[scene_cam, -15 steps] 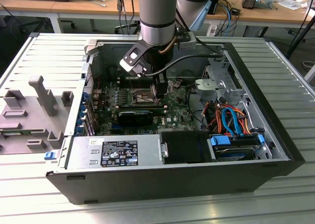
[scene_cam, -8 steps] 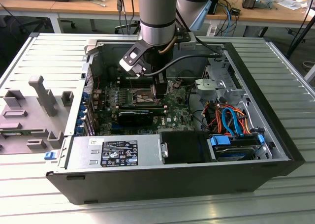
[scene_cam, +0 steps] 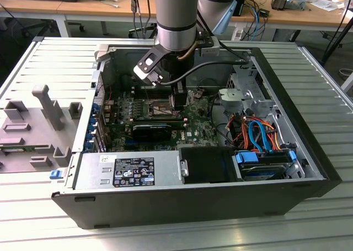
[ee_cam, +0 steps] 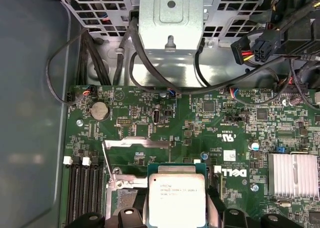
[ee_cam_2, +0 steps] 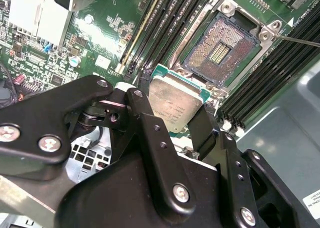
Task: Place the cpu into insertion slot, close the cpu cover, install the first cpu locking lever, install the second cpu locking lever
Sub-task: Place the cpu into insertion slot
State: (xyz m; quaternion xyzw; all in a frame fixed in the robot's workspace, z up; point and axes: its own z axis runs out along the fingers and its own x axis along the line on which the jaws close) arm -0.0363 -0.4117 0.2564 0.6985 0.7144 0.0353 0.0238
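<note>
- The gripper [ee_cam_2: 174,110] is clamped on the cpu [ee_cam_2: 176,101], with a black finger [ee_cam_2: 150,128] pressed to each of two opposite edges.
- The chip sits flat between them, its dull metal top facing up towards the wrist.
- Just past the fingertips lies the insertion slot [ee_cam_2: 220,47] — uncovered, its contact field bare. The cpu is held beside it and is not in it.
- Beneath the gripper spreads the green motherboard [ee_cam: 210,138], and long black memory slots [ee_cam_2: 160,27] run along either side of the socket.
- Farther out, the arm [scene_cam: 176,19] drops straight down into the open computer case [scene_cam: 193,201] — wrist vertical, gripper low over the board.
</note>
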